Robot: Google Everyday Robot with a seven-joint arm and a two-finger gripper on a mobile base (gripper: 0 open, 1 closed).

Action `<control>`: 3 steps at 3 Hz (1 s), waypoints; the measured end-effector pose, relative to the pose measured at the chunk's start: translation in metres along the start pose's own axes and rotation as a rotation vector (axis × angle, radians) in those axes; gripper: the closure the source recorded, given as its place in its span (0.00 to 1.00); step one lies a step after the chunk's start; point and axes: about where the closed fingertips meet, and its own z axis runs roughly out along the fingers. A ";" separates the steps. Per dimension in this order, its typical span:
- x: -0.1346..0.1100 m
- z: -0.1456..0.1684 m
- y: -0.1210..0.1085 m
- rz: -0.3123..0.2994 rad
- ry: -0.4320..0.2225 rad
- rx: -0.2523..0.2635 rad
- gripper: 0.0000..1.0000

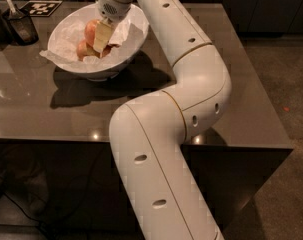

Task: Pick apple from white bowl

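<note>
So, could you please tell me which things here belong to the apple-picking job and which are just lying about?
Job in hand:
apple
white bowl, paper-lined
hand, down inside the bowl beside the apple

Just lying about:
paler fruit, also in the bowl
dark container with a utensil
printed marker
table

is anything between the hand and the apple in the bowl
A pale piece is. The hand sits inside the white bowl, right beside the apple; the pale piece lies between its fingers, against the apple.
</note>
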 end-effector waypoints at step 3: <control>-0.024 -0.032 -0.017 -0.049 -0.036 0.127 1.00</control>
